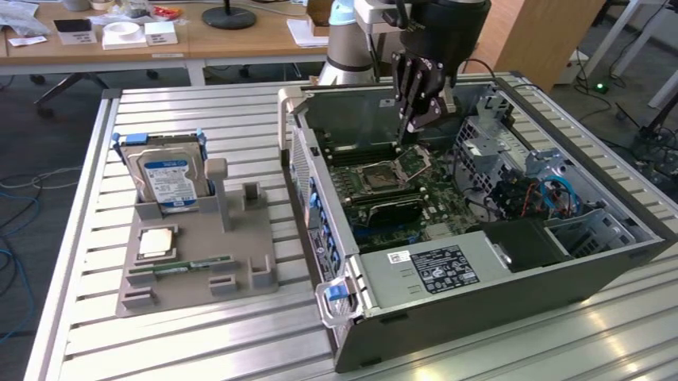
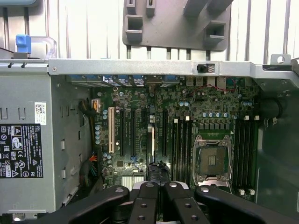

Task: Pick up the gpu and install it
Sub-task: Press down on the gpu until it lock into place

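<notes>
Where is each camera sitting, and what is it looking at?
Exterior view: off the arm, above the slatted table, looking down at the open computer case; the arm and its shut gripper show.
Wrist view: on the wrist, looking down into the case; the gripper shows.
Shared: motherboard, grey holder.

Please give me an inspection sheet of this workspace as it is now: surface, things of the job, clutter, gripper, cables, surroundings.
surface: slatted metal table, carrying an open computer case and a grey holder tray.
job's things: narrow dark strip, likely the gpu edge-on, just below the fingertips over the motherboard; it is not gripped.
clutter: hard drive upright in the tray; processor and memory stick lying in it.
grippers: gripper shut, reaching down into the case.
cables: blue cables inside the case; loose cables on the floor.
surroundings: wooden desk behind the table.
</notes>
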`<control>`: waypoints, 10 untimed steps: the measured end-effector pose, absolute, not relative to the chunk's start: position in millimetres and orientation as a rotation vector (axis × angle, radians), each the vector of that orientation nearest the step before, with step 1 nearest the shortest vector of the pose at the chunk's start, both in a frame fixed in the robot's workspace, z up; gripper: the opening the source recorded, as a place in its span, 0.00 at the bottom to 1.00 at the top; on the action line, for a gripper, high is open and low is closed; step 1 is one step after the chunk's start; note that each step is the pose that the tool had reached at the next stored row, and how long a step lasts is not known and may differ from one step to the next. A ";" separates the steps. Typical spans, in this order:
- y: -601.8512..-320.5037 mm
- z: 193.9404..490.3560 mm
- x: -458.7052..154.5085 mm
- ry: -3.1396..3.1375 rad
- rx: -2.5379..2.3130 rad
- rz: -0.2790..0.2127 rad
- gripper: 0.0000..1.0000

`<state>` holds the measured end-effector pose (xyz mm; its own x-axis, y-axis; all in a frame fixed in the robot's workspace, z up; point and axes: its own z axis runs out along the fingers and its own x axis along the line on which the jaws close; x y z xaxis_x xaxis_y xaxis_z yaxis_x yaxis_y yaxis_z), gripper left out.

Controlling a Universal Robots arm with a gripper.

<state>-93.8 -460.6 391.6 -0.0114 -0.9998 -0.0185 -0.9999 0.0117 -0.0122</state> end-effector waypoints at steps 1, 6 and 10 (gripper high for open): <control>-460.6 391.6 -93.7 2.219 -2.193 0.007 0.11; -460.6 391.6 -93.8 2.219 -2.193 0.007 0.11; -460.6 391.0 -93.8 2.218 -2.192 0.009 0.11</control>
